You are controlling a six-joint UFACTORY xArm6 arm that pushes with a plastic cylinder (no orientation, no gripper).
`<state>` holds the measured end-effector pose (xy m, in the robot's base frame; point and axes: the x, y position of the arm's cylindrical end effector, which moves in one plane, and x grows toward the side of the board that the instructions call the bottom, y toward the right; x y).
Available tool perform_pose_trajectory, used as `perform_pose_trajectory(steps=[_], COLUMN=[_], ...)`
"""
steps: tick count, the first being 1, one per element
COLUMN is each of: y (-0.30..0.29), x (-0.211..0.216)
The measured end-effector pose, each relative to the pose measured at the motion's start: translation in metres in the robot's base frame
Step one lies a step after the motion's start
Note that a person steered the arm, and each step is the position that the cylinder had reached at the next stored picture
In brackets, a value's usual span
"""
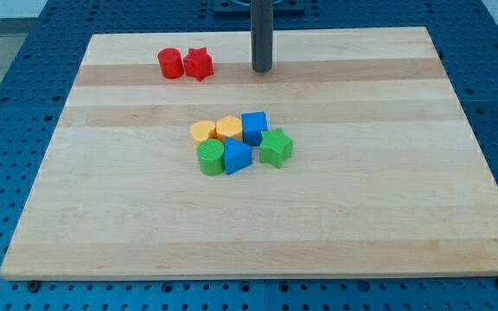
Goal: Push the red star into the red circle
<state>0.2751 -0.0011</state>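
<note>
The red star (199,63) lies near the view's top left on the wooden board (405,216). The red circle (170,63) sits right beside it on its left, touching or nearly touching. My tip (261,69) stands on the board to the right of the red star, a block's width or more away from it, touching no block.
A cluster sits at the board's middle: a yellow block (202,131), a yellow hexagon-like block (229,128), a blue cube (254,126), a green star (276,147), a green cylinder (211,158), a blue block (237,157).
</note>
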Motion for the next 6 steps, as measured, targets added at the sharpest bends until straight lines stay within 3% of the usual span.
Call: perform_pose_trajectory(steps=[6], y=[-0.082], x=[-0.011])
